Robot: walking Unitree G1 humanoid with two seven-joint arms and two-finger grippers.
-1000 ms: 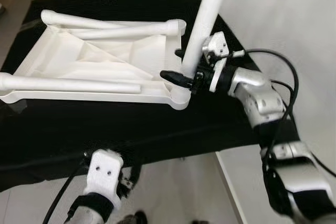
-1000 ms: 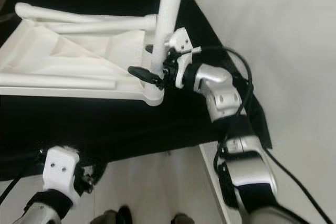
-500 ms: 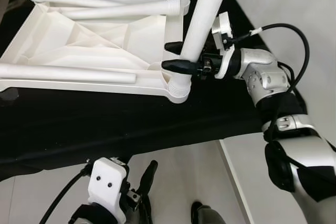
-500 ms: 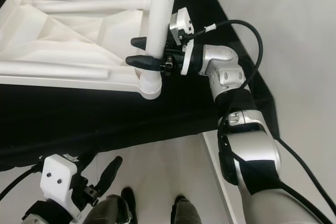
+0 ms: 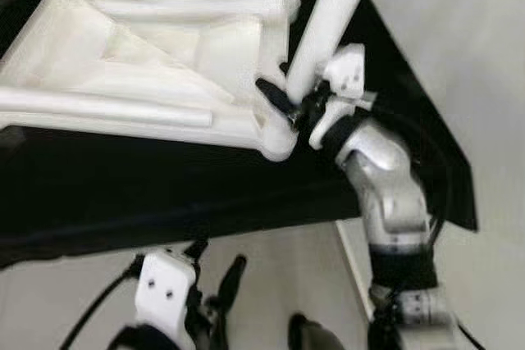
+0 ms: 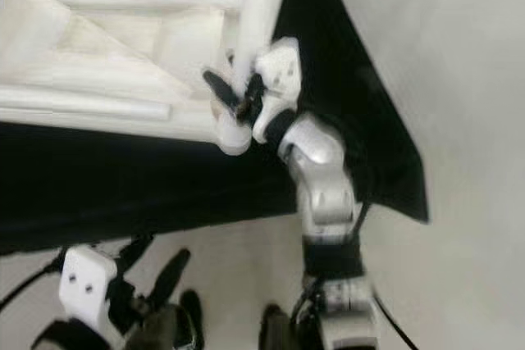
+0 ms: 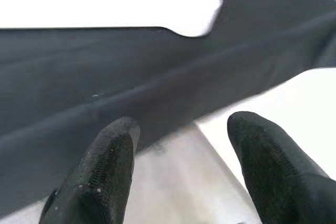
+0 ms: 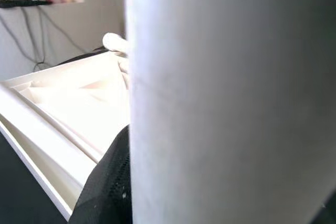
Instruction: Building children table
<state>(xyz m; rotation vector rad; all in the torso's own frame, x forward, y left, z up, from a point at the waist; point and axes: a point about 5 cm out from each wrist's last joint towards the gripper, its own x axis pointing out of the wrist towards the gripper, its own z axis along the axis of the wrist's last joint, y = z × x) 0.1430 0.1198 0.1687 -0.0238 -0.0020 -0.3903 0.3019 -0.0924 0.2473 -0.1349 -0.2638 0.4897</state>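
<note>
white table top (image 5: 148, 71) and leg (image 5: 328, 22), black cloth (image 5: 164, 194), black fingers (image 7: 100, 171).

The right arm reaches up and forward from low on the robot's right, silver elbow bent, forearm angling inward to its white wrist block. Its right pincer (image 5: 289, 102) sits at the end of that wrist with the two black fingers (image 5: 271, 97) set on either side of the white table leg (image 5: 324, 29), closed around it near its lower end. The left arm hangs low in front of the body, white wrist housing toward the camera, and the left pincer (image 7: 181, 171) points ahead with both fingertips (image 7: 107, 161) spread apart, holding nothing.
</note>
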